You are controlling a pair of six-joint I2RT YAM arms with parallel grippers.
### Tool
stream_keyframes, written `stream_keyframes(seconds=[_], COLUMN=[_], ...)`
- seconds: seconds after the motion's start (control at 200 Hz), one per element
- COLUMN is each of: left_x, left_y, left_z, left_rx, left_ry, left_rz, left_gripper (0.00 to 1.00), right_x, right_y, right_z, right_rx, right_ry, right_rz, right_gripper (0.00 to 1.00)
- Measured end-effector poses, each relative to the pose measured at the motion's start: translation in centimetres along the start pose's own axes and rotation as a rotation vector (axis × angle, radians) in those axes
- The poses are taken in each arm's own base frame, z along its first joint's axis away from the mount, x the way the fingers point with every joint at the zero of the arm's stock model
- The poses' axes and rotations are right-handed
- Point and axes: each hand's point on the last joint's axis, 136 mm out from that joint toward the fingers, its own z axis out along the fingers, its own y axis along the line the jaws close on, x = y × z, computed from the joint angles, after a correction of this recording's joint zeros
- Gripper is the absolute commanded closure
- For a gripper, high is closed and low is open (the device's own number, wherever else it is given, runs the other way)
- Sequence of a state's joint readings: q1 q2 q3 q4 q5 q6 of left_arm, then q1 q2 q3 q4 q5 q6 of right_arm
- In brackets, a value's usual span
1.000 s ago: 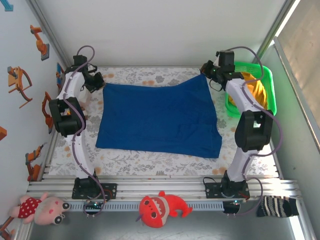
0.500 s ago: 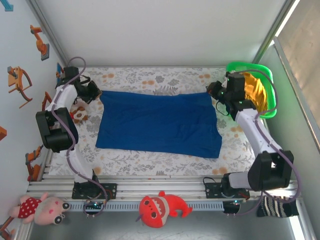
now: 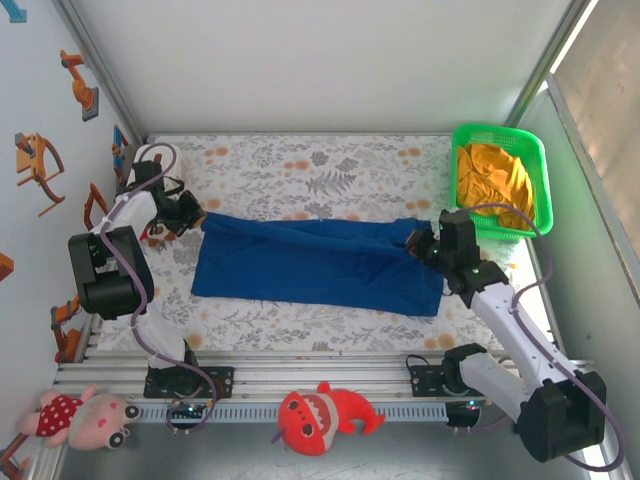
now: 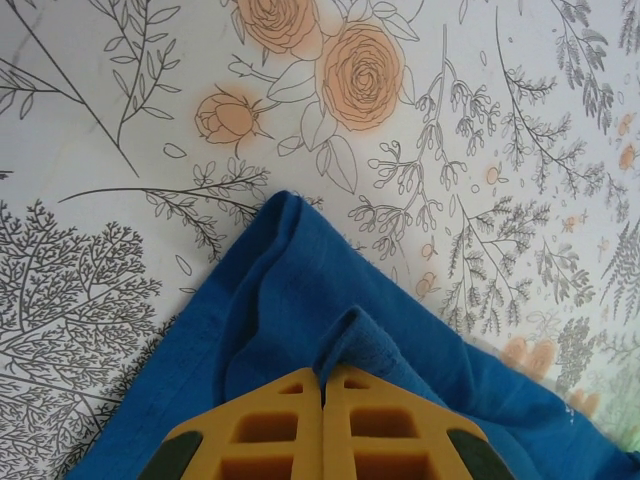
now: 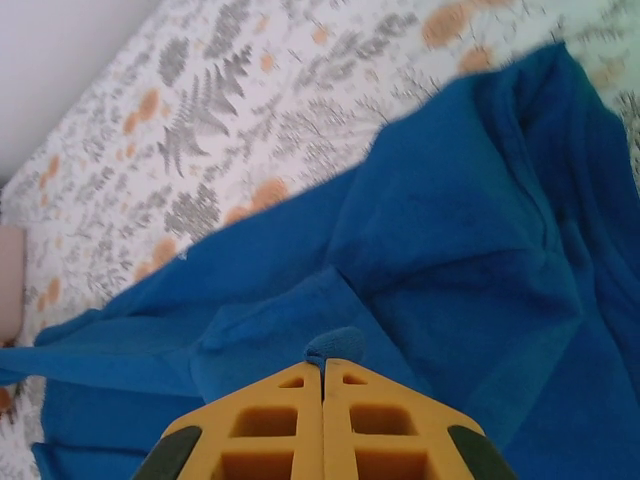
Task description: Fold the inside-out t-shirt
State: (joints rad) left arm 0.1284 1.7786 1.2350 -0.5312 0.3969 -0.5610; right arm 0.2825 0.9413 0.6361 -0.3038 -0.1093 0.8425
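Observation:
The inside-out t-shirt (image 3: 318,262) is royal blue and lies spread across the flowered tabletop, its far edge folded toward the near edge. My left gripper (image 3: 192,213) is shut on the shirt's far left corner (image 4: 352,335), a pinch of blue cloth sticking out between the yellow fingers (image 4: 270,425). My right gripper (image 3: 425,243) is shut on the far right corner, a small roll of cloth (image 5: 335,346) showing at its fingertips. The shirt (image 5: 450,260) stretches between the two grippers in a narrow band.
A green basket (image 3: 540,170) with an orange-yellow garment (image 3: 497,178) stands at the far right. A small toy (image 3: 155,232) lies by the left arm. Plush toys (image 3: 322,416) sit on the near rail. The flowered cloth (image 3: 320,175) beyond the shirt is bare.
Both grippers have pulled the shirt's far edge toward the near side, so the blue area has narrowed from a wide rectangle to a band. The right arm has swung down and back.

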Motion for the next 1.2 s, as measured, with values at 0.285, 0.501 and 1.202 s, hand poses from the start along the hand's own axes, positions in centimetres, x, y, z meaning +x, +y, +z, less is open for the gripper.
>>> stream_keyframes(seconds=[0.285, 0.501, 1.202], left_x=[2.1, 2.5, 0.7], left_y=[2.5, 4.6, -5.5], left_z=[0.9, -1.4, 2.6], left_rx=[-0.043, -0.082, 0.094], left_ry=[0.026, -0.025, 0.053], left_rz=[-0.017, -0.074, 0.085], left_gripper=[0.71, 0.43, 0.42], right_x=[3.0, 4.5, 4.3], right_y=[-2.2, -4.2, -0.5], right_z=[-0.4, -1.5, 10.3], right_rx=[0.037, 0.110, 0.208], right_ry=[0.033, 0.066, 0.360], right_rz=[0.027, 0.033, -0.250], right_gripper=[0.80, 0.61, 0.57])
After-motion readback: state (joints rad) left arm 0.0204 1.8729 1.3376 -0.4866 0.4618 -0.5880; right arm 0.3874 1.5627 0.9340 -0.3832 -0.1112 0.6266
